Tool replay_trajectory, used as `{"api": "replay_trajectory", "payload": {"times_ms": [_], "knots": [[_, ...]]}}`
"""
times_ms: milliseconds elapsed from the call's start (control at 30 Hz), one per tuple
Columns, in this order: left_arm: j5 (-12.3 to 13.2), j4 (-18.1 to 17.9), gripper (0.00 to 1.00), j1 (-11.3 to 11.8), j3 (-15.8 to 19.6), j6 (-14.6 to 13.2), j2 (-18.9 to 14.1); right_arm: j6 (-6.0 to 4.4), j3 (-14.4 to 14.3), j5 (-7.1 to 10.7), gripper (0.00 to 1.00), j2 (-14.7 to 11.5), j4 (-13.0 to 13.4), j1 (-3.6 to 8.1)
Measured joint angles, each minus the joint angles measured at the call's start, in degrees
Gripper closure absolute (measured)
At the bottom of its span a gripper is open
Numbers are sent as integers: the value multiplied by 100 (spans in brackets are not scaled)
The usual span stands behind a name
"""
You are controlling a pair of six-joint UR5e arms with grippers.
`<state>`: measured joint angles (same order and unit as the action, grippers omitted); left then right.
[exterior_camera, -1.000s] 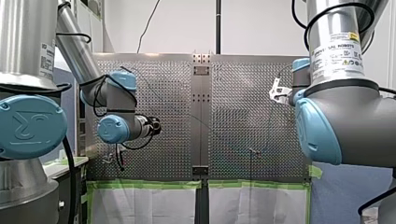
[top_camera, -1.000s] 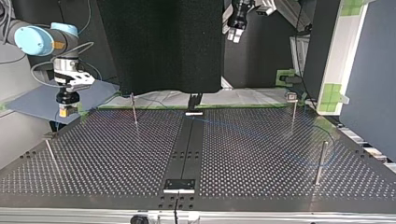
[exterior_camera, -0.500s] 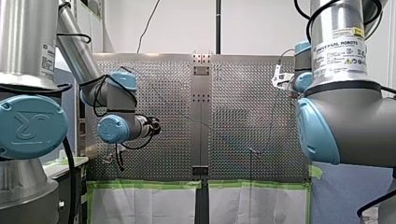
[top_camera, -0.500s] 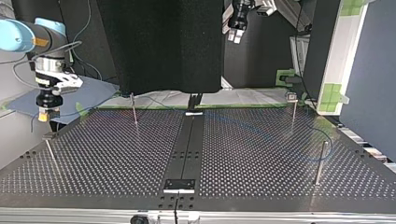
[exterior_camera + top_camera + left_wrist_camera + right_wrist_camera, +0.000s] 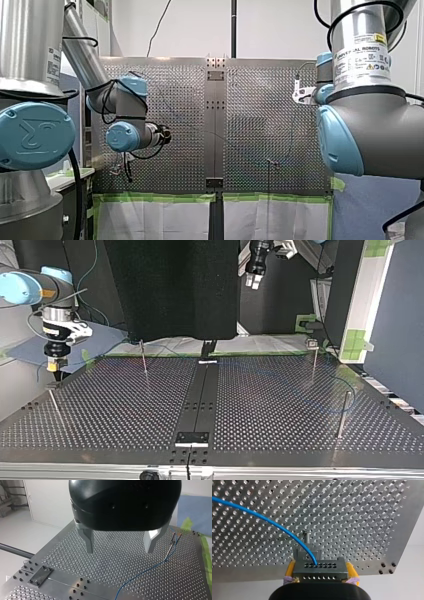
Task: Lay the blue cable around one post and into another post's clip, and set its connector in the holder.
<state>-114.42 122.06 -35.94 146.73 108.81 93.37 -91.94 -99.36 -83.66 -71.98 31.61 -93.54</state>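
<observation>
My right gripper (image 5: 320,573) has yellow pads and is shut on a grey connector block (image 5: 320,569). The blue cable (image 5: 262,517) leaves the block and curves away over the perforated plate. A small metal holder (image 5: 307,552) on a post stands just ahead of the connector. At the top view's left, my right gripper (image 5: 56,367) hangs right above that thin post (image 5: 55,405). My left gripper (image 5: 119,545) is open with nothing between its metal fingers (image 5: 87,540), high over the table. The cable (image 5: 145,571) runs under it to a post (image 5: 171,546).
Other thin posts (image 5: 143,357) (image 5: 343,412) stand on the perforated table (image 5: 125,415), one with a clip head (image 5: 312,343) at the back right of the top view. A dark centre strip (image 5: 200,395) carries bolted plates. My left gripper (image 5: 255,277) hangs near the top edge.
In the top view my right gripper has carried the connector left and lower, ending just above the left post. My left arm has barely moved.
</observation>
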Motion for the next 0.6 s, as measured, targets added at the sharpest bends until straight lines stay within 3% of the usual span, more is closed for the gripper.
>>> {"api": "replay_trajectory", "payload": {"times_ms": [100,200,367,600], "knots": [[47,2,2,19,-6,5,0,149,86,8,100,15,-107,27],[72,3,2,33,-9,7,0,201,162,43,100,35,-175,70],[81,3,2,46,-15,8,0,139,287,194,100,165,-248,144],[82,18,2,68,-16,-5,6,130,469,367,100,447,-343,228]]}}
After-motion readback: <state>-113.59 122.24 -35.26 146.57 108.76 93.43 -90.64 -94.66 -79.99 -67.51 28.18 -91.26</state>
